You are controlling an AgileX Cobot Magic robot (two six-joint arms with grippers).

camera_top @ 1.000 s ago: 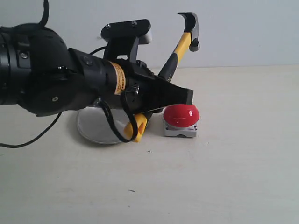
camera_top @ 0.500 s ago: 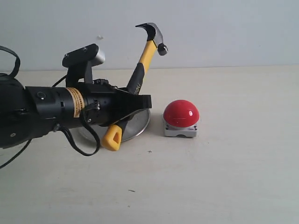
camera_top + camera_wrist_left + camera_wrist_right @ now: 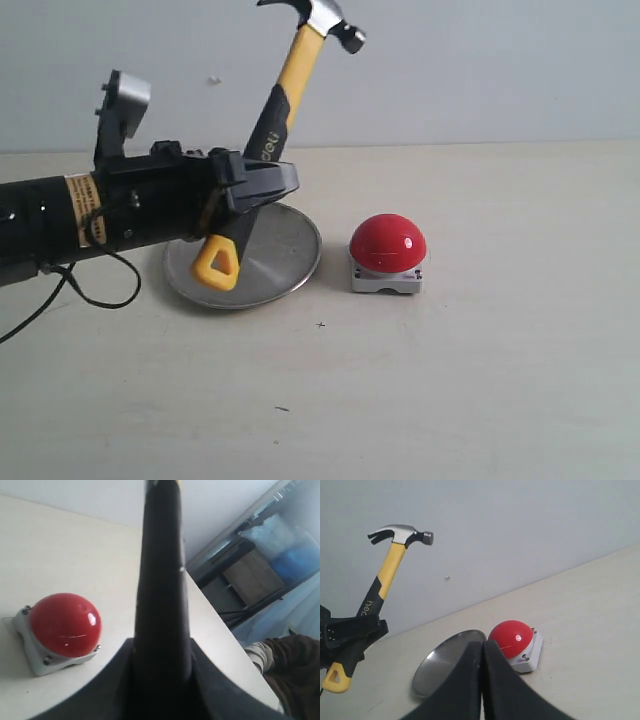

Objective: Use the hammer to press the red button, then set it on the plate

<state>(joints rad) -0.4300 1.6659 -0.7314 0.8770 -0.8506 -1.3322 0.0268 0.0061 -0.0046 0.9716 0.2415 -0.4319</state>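
Note:
My left gripper (image 3: 255,185) is shut on the black grip of the hammer (image 3: 285,90). The hammer stands steeply tilted, with its dark head (image 3: 322,15) high up and its yellow loop (image 3: 217,265) hanging over the plate (image 3: 285,250). The red button (image 3: 388,243) sits on its grey base to the right of the plate, apart from the hammer. In the left wrist view the handle (image 3: 160,580) fills the jaws, with the button (image 3: 62,625) beside it. My right gripper (image 3: 481,645) is shut on nothing, and does not show in the exterior view. Its camera sees the hammer (image 3: 385,575), plate (image 3: 442,662) and button (image 3: 512,639).
A black cable (image 3: 60,295) hangs from the left arm. A white wall stands close behind the table. In the left wrist view the table edge (image 3: 225,645) runs past the button, with a wooden box (image 3: 250,575) beyond it.
The left arm has drawn back to the left with the hammer. The head has risen and moved away from above the button, and the yellow loop now hangs over the plate.

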